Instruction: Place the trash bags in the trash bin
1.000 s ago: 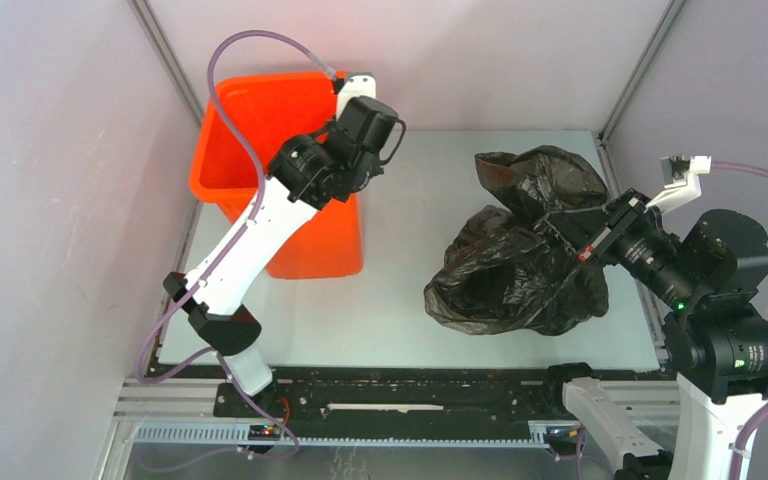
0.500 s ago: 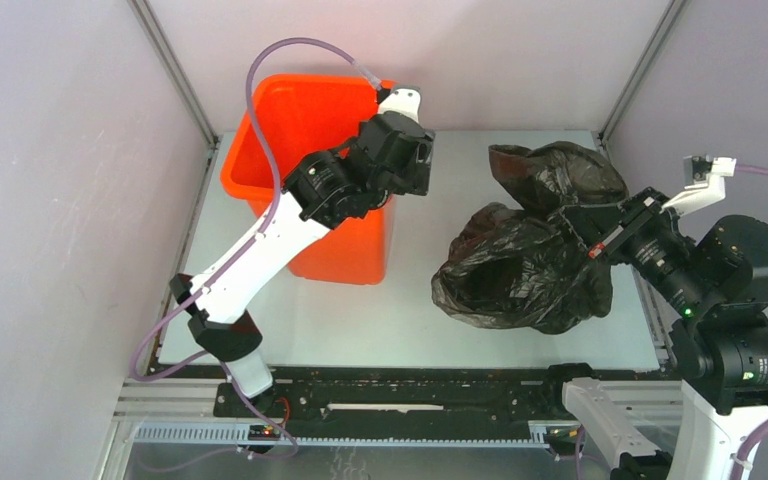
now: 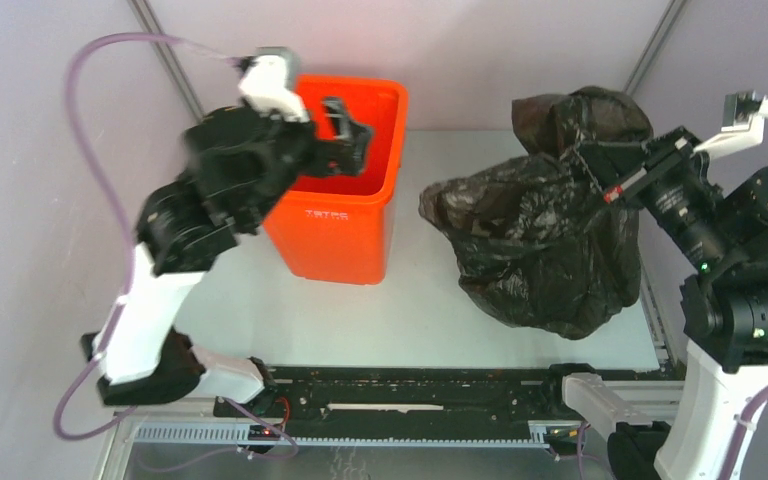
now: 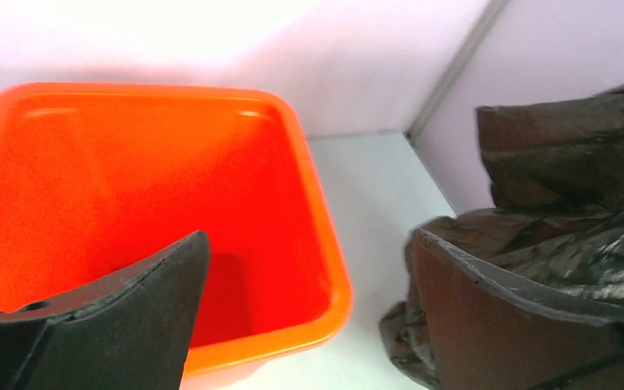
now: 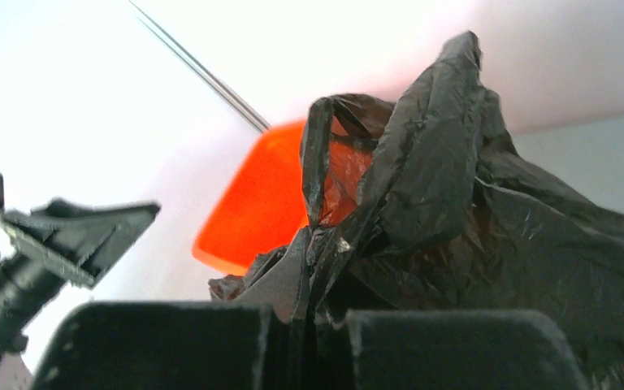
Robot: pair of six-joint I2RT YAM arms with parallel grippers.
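— Pale walls box in a grey-white table [image 3: 430, 310]. Where does the work sit on it?
— Left of centre the orange trash bin [image 3: 345, 220] stands upright, mouth up, its lettered side facing near. The black trash bag [image 3: 540, 250] is on the right half, apart from the bin, with a strip of bare table between them.
— Which arm has it?
— The right gripper [image 3: 597, 177] is clamped on a fold in the bag's far upper part, so the plastic hangs from it. Whether the low bulge touches the table I cannot tell.
— And the other?
— The left gripper [image 3: 348, 128] hovers over the bin's open mouth, jaws spread wide, nothing between them.
— So what does the move turn on?
— The bin lies straight left of the held bag, across the gap, and the left arm is much the nearer one. The bag's long axis runs down and toward the near edge from the pinch, bulk lowest, and it spreads wider than the bin's mouth. I judge the bulk must clear the right rim first, or it will drape outside.
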